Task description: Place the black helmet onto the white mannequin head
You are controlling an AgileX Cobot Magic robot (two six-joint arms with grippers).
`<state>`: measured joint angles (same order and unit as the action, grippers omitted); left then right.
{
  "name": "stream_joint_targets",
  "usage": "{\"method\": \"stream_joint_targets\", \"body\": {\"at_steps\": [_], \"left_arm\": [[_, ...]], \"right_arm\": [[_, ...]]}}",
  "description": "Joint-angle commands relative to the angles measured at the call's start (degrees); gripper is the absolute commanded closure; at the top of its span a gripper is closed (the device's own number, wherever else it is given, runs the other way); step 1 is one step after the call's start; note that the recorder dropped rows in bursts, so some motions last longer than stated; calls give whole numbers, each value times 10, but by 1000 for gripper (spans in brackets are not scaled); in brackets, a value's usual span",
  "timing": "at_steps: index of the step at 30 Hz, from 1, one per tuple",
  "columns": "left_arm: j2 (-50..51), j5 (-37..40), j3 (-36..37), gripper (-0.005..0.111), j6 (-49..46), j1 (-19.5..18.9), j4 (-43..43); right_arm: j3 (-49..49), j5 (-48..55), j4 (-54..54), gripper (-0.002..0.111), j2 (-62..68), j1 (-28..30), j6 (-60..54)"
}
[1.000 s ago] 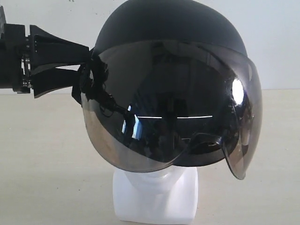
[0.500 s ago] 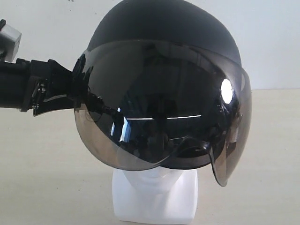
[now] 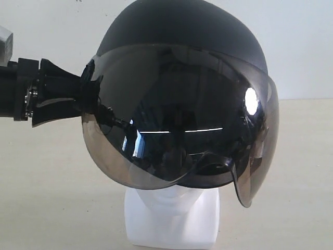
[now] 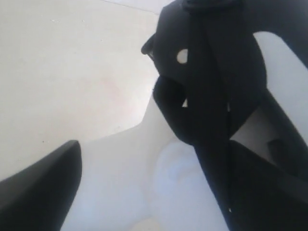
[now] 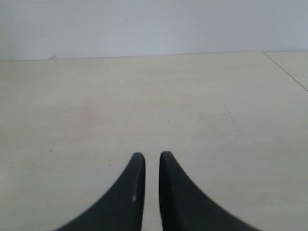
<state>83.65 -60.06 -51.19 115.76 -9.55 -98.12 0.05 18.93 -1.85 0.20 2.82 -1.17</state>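
The black helmet (image 3: 182, 26) sits on top of the white mannequin head (image 3: 171, 221), which stands upright on the pale desk (image 3: 52, 182) in front of a light wall (image 3: 307, 41). The helmet's smoky visor (image 3: 177, 120) hangs down over the face and hides it. Only the chin, the neck and the square base show below the visor's lower edge. The helmet looks slightly turned, so that the visor sticks out further on one side.

The left hand (image 3: 73, 94) reaches in from the side at the height of the visor hinge, its tips right at the helmet's edge. In the left wrist view its fingers (image 4: 38, 192) stand wide apart, with the white neck showing in the gap and a black strap (image 4: 211, 106) hanging down between them. Whether the fingers touch the helmet cannot be told; they are not clamped on it.

The right hand (image 5: 151, 155) is seen only in its own wrist view, over bare desk. Its two fingers are almost together, with a thin slit between them, and it holds nothing.
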Motion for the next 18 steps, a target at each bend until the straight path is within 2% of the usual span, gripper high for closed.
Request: {"method": "stream_joint_targets", "body": {"at_steps": [1, 8, 18], "left_arm": [[-3, -34, 0, 33, 2, -26, 21], [-3, -75, -11, 33, -4, -41, 31], [-3, -84, -11, 33, -3, -42, 2]], "right_arm": [[-1, -5, 1, 96, -2, 0, -1], [-1, -5, 1, 96, -2, 0, -1], [-1, -5, 1, 96, -2, 0, -1]]}}
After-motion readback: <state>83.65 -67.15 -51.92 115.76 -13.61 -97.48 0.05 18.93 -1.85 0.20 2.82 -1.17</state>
